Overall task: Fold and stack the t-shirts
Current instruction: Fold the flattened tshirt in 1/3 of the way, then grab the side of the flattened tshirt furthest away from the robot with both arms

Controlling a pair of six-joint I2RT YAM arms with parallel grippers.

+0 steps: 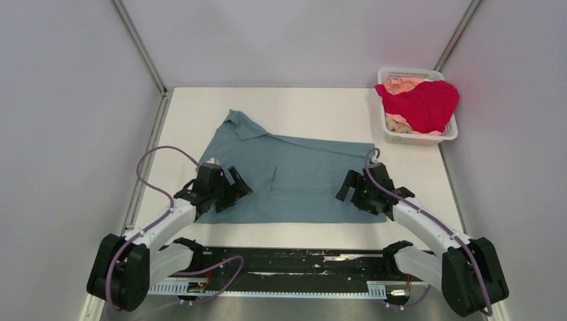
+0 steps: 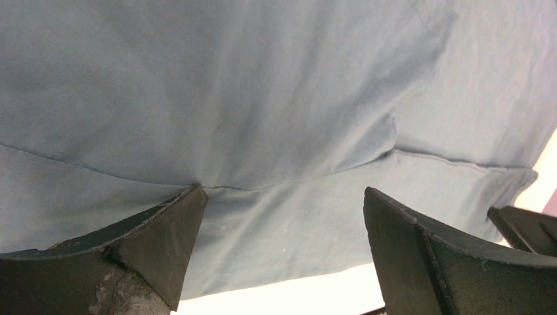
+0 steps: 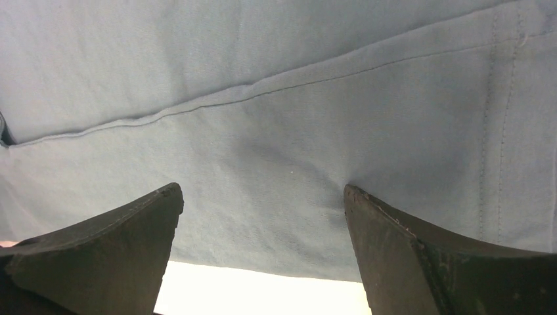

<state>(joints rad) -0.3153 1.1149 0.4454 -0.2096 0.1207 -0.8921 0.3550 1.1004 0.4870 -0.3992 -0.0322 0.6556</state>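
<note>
No text, label, brand, number or sign can be read in any of the views. Nothing legible is seen on the teal t-shirt (image 1: 294, 177) or on the white basket (image 1: 414, 138) at the table's far right corner.

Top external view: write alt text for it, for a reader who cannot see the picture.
A teal t-shirt lies spread on a white table, with the left gripper and right gripper, both open, at its left and right edges. A white lattice basket at the far right corner holds a crimson t-shirt piled over a peach t-shirt.
</note>
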